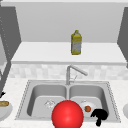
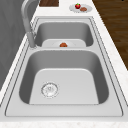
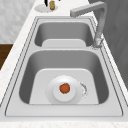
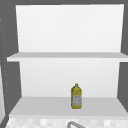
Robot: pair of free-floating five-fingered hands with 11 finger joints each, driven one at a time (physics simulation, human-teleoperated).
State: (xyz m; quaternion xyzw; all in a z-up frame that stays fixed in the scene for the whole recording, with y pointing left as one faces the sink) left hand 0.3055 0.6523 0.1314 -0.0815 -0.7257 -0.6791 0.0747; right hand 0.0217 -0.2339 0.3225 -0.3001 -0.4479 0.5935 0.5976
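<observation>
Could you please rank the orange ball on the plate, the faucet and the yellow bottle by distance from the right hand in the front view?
From the right hand:
1. Orange ball, just left of it, in the right basin.
2. Faucet, behind the sink's middle.
3. Yellow bottle, up on the shelf.

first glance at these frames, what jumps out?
A big red ball sits front and centre at the sink's near edge in the front view. Just right of it, the black right hand hovers with curled fingers by the white plate in the right basin, which holds a small orange-red item. A yellow bottle stands alone on the lower shelf.
</observation>
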